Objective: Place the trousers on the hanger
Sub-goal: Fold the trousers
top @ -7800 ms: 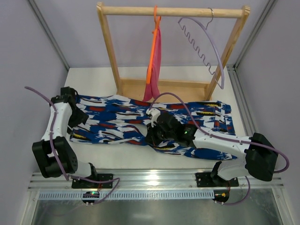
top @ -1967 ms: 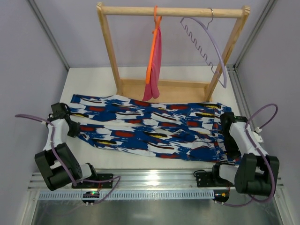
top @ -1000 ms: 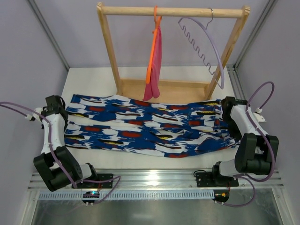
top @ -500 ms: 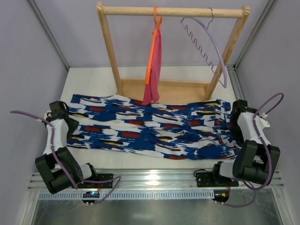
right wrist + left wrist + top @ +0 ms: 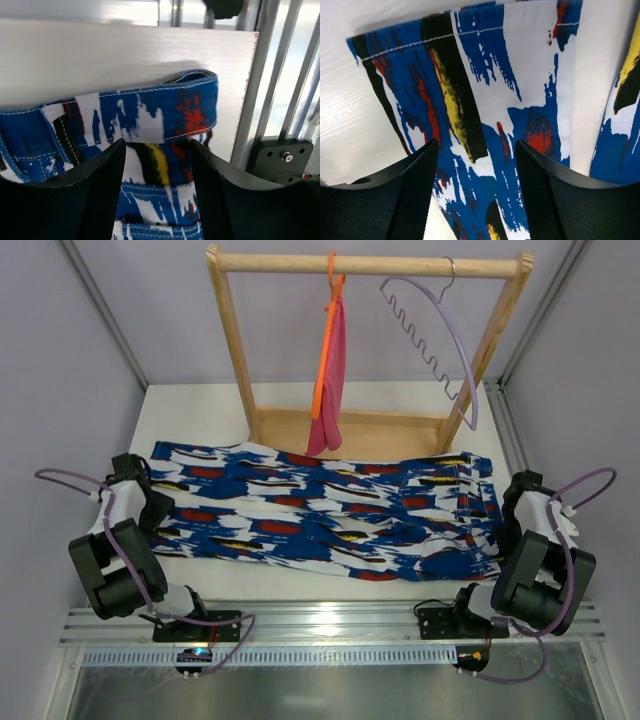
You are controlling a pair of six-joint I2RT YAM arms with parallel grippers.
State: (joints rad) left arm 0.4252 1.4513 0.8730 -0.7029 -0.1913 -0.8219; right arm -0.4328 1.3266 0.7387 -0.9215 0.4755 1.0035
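Both wrist views crop the black ribbed fingers (image 5: pixel 395 200). The left gripper (image 5: pixel 475 145) and right gripper (image 5: pixel 157 145), jaws spread, straddle the soft blue, white, red and black printed trousers (image 5: pixel 320 515), which lie flat on the white worktop (image 5: pixel 200 420). The thin wavy lilac hanger (image 5: pixel 440 340) hangs from the wooden rail (image 5: pixel 370 262).

The white table (image 5: pixel 190 410) carries the trousers (image 5: pixel 320 515), which lie flat across its near half (waistband close to the right edge), and the wooden rack (image 5: pixel 385 430) stands behind them.
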